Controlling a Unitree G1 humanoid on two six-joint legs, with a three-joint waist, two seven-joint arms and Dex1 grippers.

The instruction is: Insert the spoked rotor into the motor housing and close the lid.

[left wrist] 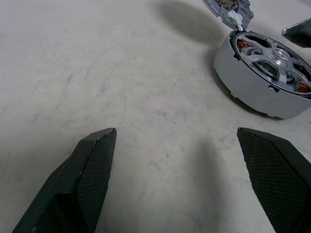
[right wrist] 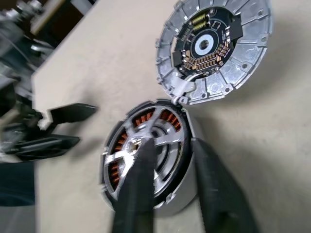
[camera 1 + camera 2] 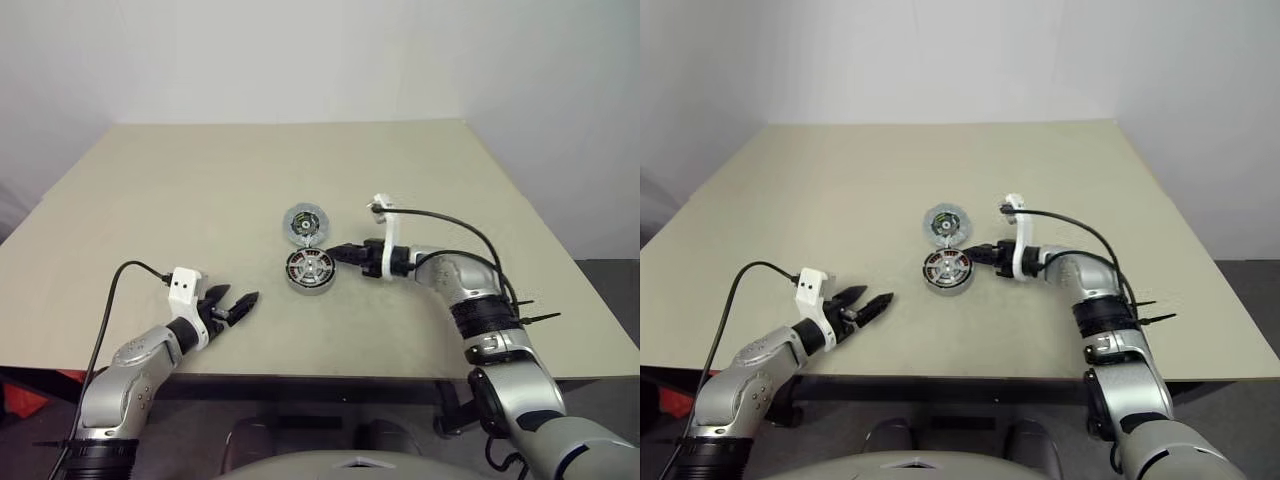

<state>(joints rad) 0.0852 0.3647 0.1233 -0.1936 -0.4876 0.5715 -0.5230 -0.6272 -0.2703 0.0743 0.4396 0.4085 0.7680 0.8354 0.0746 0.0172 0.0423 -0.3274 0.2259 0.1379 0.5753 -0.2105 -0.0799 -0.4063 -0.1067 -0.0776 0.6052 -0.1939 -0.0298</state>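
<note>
On the beige tabletop (image 3: 200, 190), the flat silver spoked rotor (image 2: 146, 150) sits inside the round silver motor housing (image 3: 309, 270), copper windings showing between its spokes. The hinged round grey lid (image 3: 304, 224) stands open behind it. The right hand (image 2: 172, 160) hovers at the housing's right side, fingertips just reaching the rim. The left hand (image 3: 232, 307) rests apart, fingers spread, gripping nothing.

Spoked rotor (image 2: 146, 150) seated in motor housing (image 3: 310, 270), hinged lid (image 3: 303, 224) open behind it
</note>
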